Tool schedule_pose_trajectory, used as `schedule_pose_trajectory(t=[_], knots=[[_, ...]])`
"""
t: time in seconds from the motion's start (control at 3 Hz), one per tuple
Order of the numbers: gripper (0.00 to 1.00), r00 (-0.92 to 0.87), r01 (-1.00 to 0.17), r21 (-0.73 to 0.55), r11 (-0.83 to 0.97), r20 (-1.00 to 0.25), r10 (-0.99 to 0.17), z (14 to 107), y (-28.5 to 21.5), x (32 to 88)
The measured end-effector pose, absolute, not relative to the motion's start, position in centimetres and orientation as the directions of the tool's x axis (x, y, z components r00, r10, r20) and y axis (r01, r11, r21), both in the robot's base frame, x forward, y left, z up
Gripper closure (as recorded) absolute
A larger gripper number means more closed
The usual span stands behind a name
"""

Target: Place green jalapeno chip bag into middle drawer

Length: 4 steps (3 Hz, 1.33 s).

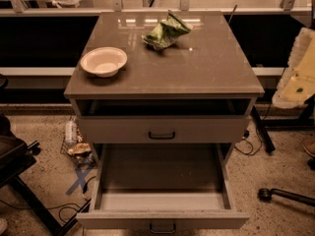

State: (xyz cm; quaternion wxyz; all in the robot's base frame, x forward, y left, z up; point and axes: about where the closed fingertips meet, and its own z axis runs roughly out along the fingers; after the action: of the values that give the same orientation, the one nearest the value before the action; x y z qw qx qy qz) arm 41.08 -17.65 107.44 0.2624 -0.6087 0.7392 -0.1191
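Note:
The green jalapeno chip bag lies crumpled on the brown cabinet top, at the back and a little right of centre. The middle drawer is pulled out wide below, its flat tray empty, with its dark bar handle at the front edge. My gripper shows only as a pale cream-yellow shape at the right edge, level with the cabinet top. It is well to the right of the bag and touches nothing.
A round cream-white bowl stands on the front left of the top. A shut drawer front sits above the open drawer, under a dark gap. Clutter and cables lie on the floor at left, and a chair base at right.

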Motion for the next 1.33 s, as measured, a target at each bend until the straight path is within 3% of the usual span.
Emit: schedule_pose_trajectory(t=[0.33,1.33], knots=[[0.0,-0.121,-0.837,-0.496,0.231,-0.243,-0.962,107.4,-17.6,41.1],[0.0,0.101,-0.743,-0.667,-0.052,-0.035,-0.994,109.6,-13.0,60.4]])
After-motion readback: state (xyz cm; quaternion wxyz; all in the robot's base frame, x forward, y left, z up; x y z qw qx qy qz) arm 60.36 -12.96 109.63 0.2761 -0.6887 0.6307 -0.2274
